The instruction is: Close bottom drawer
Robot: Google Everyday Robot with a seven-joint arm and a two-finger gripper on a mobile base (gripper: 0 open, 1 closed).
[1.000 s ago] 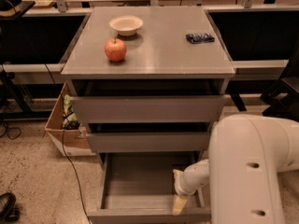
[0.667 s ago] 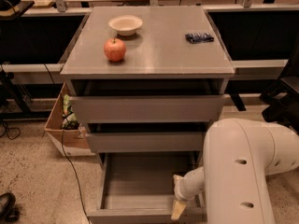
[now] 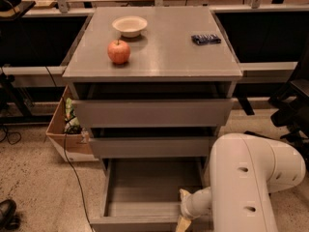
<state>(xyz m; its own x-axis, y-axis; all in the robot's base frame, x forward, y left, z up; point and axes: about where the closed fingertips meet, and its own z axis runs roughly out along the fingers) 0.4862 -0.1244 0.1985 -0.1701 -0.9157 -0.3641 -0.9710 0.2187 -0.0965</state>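
The grey desk (image 3: 159,57) is standing above and behind the hand (image 3: 184,210), its three drawers facing the camera. The robot's bulky white arm (image 3: 246,187) is filling the lower right corner, just right of the hand, and is reaching left toward the drawers. The bottom drawer (image 3: 145,190) is sitting pulled well out, its grey tray lying open directly to the left of the hand and its slim front panel running along the bottom edge of the view. The hand is hovering at the drawer's front right corner, close to that panel; whether it is touching the panel, and whether it is open or closed, I cannot tell. The top drawer front (image 3: 152,112) and the middle drawer front (image 3: 152,147) are sitting above the hand, nearly shut. A cardboard box (image 3: 65,146) is resting on the floor far to the left. Up on the desk, well above the hand, a white bowl (image 3: 129,25), a red apple (image 3: 119,51) and a dark packet (image 3: 206,38) are lying apart from one another.
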